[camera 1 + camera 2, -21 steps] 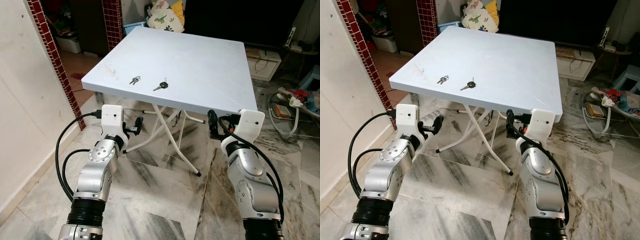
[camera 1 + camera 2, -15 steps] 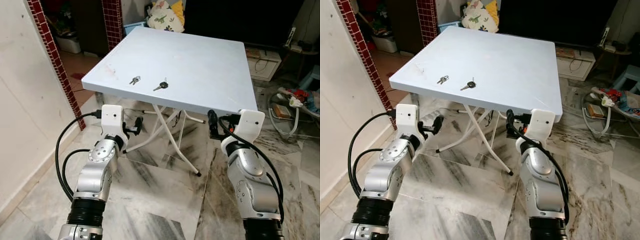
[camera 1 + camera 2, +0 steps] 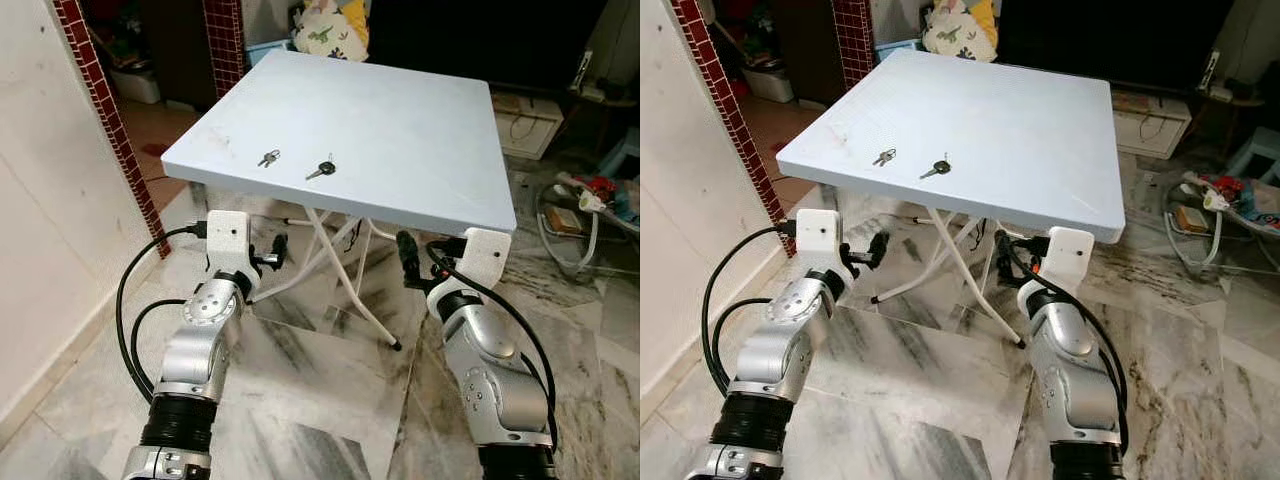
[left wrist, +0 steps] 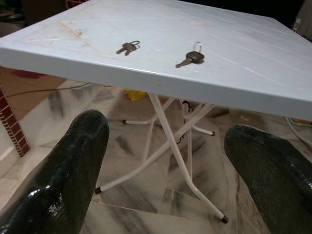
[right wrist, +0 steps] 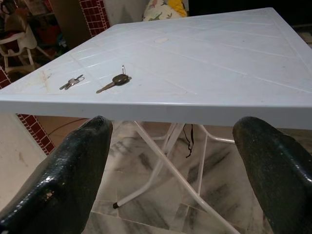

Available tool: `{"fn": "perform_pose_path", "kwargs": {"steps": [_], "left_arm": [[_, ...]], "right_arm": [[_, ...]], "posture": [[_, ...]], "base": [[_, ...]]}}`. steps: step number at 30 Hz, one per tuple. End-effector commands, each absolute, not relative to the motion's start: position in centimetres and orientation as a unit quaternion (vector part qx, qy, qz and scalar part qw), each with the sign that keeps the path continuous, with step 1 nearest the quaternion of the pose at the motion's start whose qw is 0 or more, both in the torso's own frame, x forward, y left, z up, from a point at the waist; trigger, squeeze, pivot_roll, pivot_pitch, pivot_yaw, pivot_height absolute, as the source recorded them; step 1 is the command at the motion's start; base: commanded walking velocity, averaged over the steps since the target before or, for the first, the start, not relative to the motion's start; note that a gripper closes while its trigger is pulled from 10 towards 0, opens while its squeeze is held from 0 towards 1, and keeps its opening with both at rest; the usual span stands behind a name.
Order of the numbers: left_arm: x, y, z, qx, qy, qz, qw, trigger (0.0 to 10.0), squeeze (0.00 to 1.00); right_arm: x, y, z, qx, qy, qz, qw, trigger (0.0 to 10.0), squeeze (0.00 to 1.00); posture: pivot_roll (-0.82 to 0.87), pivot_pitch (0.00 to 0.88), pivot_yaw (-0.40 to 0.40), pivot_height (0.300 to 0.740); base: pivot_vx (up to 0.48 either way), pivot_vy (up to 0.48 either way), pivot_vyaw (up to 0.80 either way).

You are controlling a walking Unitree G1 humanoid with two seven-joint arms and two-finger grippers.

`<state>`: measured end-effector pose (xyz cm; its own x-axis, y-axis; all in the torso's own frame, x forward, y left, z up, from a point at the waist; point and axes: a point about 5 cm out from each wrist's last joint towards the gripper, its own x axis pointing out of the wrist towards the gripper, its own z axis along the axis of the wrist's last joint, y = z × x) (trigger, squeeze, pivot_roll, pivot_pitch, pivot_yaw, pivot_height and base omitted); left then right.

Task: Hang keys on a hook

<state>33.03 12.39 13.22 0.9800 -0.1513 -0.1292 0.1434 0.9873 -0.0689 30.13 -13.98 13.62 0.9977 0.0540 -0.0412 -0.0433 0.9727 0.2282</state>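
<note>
Just black-headed key (image 3: 322, 170), ring upright

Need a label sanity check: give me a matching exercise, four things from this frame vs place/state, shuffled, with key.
Things:
1. small keys
2. black-head key
3. left tool
4. right tool

Place/state:
A. open, below the table edge, under its right part
B. on the table, nearest its left edge
C. open, below the table edge, under its left part
D. on the table, just right of the other keys

Pairs: 1-B, 2-D, 3-C, 4-A
</note>
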Motion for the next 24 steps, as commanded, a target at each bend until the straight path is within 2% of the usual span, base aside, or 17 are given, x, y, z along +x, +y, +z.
{"fn": "perform_pose_path", "kwargs": {"steps": [1,14,24], "left_arm": [[33.1,12.4,13.3,-0.027,0.065,-0.07,0.995,10.0,0.0],[33.1,12.4,13.2,-0.027,0.065,-0.068,0.995,10.0,0.0],[33.4,13.5,13.5,-0.014,0.05,-0.026,0.998,10.0,0.0]], "right_arm": [[30.1,-14.0,14.1,0.113,0.016,0.031,0.993,10.0,0.0],[30.0,-13.8,14.1,0.114,0.02,0.042,0.992,10.0,0.0],[30.0,-13.1,14.5,0.114,0.008,0.067,0.991,10.0,0.0]], "posture": [[0.05,0.0,-0.052,0.74],[0.05,0.0,-0.054,0.74],[0.06,0.0,-0.055,0.74]], "base": [[0.0,-0.356,0.0],[0.0,-0.421,0.0],[0.0,0.0,0.0]]}}
